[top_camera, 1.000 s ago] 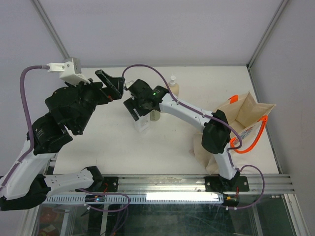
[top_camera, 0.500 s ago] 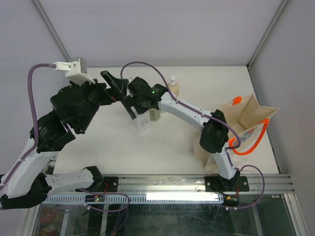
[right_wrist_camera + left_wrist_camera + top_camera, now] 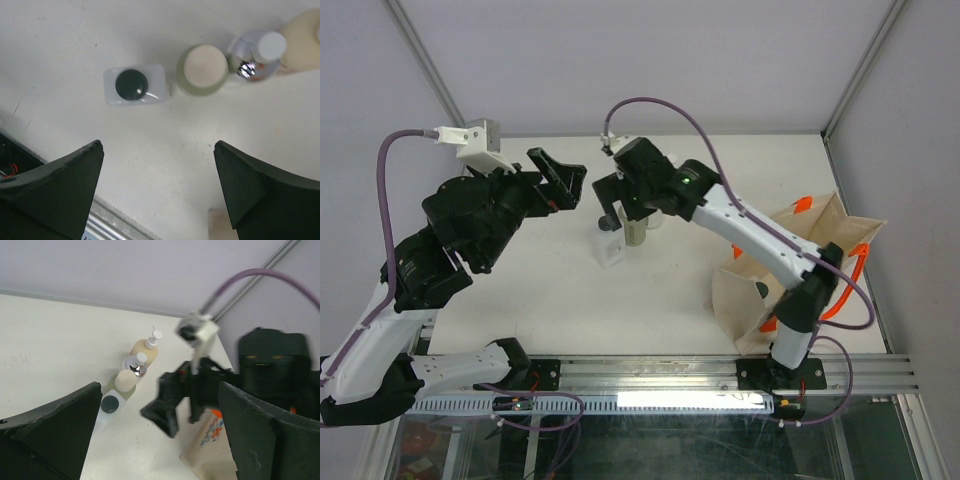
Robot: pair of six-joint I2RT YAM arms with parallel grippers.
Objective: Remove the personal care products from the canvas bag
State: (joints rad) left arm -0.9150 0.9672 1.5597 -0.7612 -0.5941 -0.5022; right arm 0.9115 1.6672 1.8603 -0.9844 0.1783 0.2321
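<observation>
four bottles stand in a close row mid-table, well in from every edge — square bottle with dark cap, olive cylinder with beige cap, small silver-capped one, cream pump bottle. white table spreads to their left and toward the near rail. the right gripper hangs above the row, jaws wide apart, holding nothing. the left gripper hovers beside it, also spread and empty. the canvas bag sits at the table's right edge with its orange handles — its contents cannot be made out.
</observation>
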